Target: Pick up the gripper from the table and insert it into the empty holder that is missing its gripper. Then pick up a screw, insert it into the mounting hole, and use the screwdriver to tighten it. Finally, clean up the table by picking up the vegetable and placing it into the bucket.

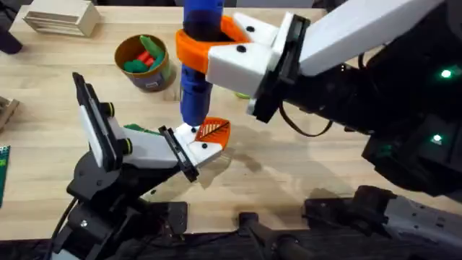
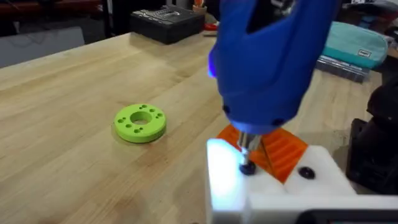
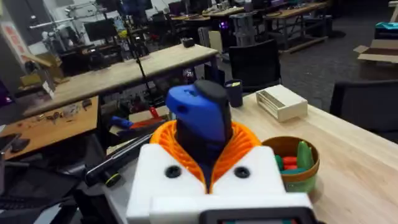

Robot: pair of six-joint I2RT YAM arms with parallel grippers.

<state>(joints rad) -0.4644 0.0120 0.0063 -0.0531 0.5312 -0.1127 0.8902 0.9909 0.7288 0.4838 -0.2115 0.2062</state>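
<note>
- Right claw [image 1: 216,45]: white mounts with orange pads clamped around the barrel of the screwdriver [image 1: 196,65]; in the right wrist view the blue body stands upright between the two orange pads [image 3: 245,140].
- Screwdriver: held near vertical over the bench [image 1: 303,173], thin metal bit pointing down. In the left wrist view the bit tip [image 2: 247,163] sits on a dark screw head [image 2: 248,168] in the top face of the white mount. A blue glow shows on the screwdriver body.
- Left claw [image 1: 206,141]: its fingers are together. Its white holder [image 2: 273,186] lies low over the bench, directly under the screwdriver.
- Orange gripper [image 1: 214,130]: seated at the front end of the white holder, ribbed face showing; touching the holder, just beside the bit.
- Second dark screw head [image 2: 306,172] on the other finger's white mount, beside the one under the bit.
- Bucket [image 1: 146,63]: stands on the bench behind and to the left of the left claw, well apart from it; green and red toy pieces inside.
- Dark green vegetable [image 1: 141,130]: partly visible on the bench, at the far edge of the left arm's white wrist section.
- Bright green ring [image 2: 140,122]: flat on the bench, apart from the holder.
- Wooden block [image 1: 61,18]: far left corner of the bench.
</note>
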